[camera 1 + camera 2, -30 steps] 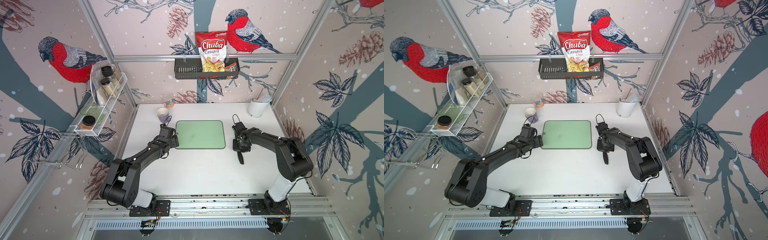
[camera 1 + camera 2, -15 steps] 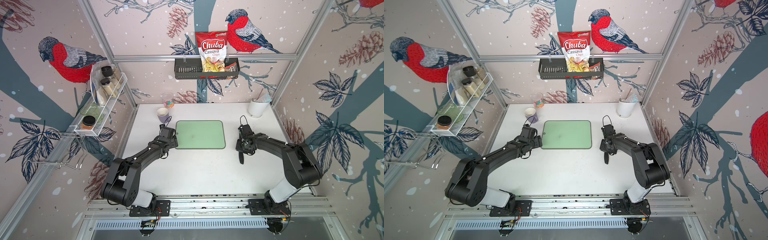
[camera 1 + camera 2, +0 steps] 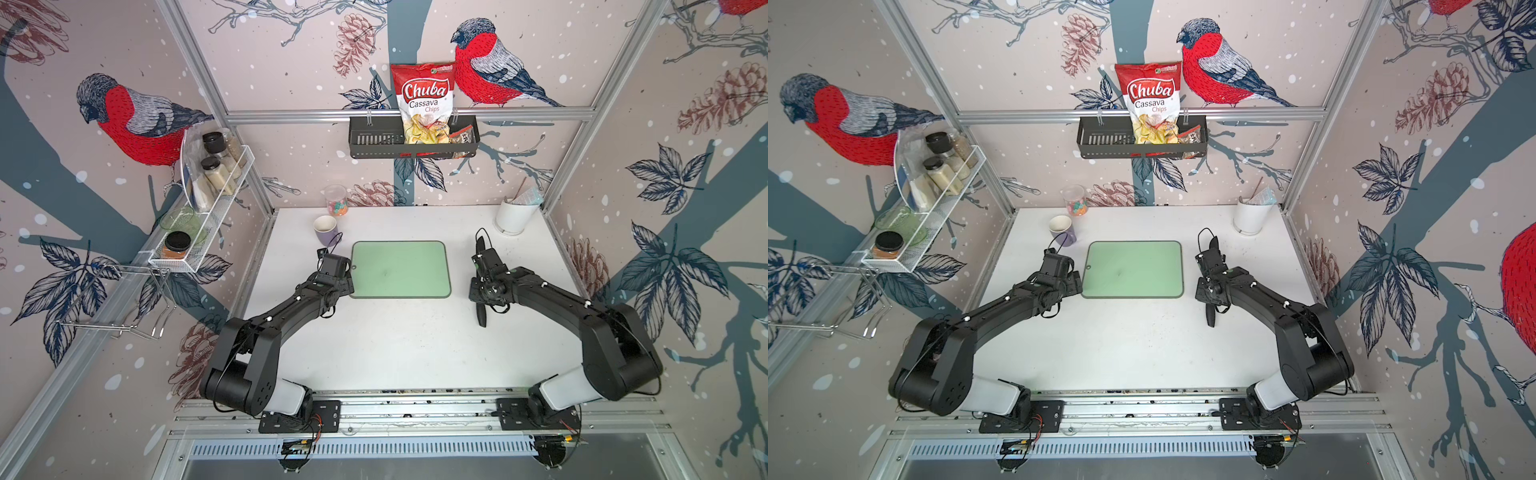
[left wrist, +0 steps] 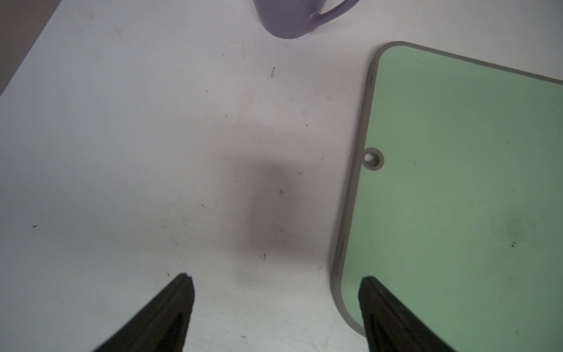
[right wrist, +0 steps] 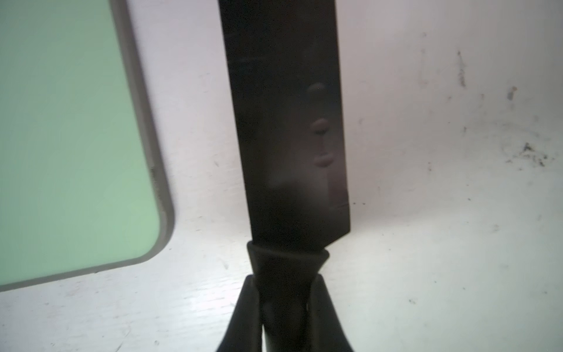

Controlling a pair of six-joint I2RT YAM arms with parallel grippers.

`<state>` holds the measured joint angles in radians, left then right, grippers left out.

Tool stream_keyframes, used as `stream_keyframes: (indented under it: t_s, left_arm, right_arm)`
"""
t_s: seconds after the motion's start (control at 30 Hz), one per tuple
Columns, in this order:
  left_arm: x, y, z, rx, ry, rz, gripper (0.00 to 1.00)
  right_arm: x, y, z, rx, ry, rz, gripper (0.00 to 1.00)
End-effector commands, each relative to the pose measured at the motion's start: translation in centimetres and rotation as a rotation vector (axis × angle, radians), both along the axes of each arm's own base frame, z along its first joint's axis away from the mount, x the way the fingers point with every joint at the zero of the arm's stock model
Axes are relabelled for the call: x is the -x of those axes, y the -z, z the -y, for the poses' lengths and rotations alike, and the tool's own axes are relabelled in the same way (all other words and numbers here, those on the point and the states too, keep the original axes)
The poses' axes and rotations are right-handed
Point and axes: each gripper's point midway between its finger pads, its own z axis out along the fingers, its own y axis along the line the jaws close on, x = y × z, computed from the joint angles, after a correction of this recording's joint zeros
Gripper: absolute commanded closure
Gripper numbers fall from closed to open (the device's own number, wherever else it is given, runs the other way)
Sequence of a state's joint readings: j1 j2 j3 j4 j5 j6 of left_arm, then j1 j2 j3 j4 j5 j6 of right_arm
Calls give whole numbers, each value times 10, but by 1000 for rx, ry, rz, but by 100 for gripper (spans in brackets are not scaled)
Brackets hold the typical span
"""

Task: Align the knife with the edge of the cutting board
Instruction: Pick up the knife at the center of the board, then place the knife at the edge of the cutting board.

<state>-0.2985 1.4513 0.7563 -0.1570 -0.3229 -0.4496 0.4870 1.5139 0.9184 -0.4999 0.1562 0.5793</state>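
Top views, both: "Chuba Cassava Chips" bag (image 3: 424, 104) (image 3: 1149, 102)

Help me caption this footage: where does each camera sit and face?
Top views: side by side, high at the front, looking down on the table; left arm and right arm show.
Left wrist: above the open left gripper, facing table, board corner, mug.
Right wrist: behind the right gripper, shut on the knife, looking along the blade.
Shared: every view shows the board.
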Motion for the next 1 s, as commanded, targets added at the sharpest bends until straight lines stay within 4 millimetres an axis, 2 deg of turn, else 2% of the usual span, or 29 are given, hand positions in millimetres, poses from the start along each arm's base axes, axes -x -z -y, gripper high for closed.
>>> stream_keyframes:
  t_s: [0.0,0.1,0.23,0.47,0.57,0.97]
  left_arm:
    - [4,4,-8,-32,-32,-32,13]
    - [8,8,-12,-49,-49,-47,13]
    - [12,9,-15,-54,-60,-56,13]
    - [15,10,-17,-50,-70,-46,13]
    - [14,10,-18,-50,-75,-40,13]
    - [14,13,-18,-51,-80,-48,13]
  right_arm:
    - [2,-5,-18,21,-9,15,100]
    - [5,-6,-44,47,-48,18,100]
    - [10,7,-69,53,-74,3,100]
    - [12,16,-96,56,-111,-1,100]
    - [12,16,-102,44,-114,-3,100]
    - [16,24,-98,37,-74,19,100]
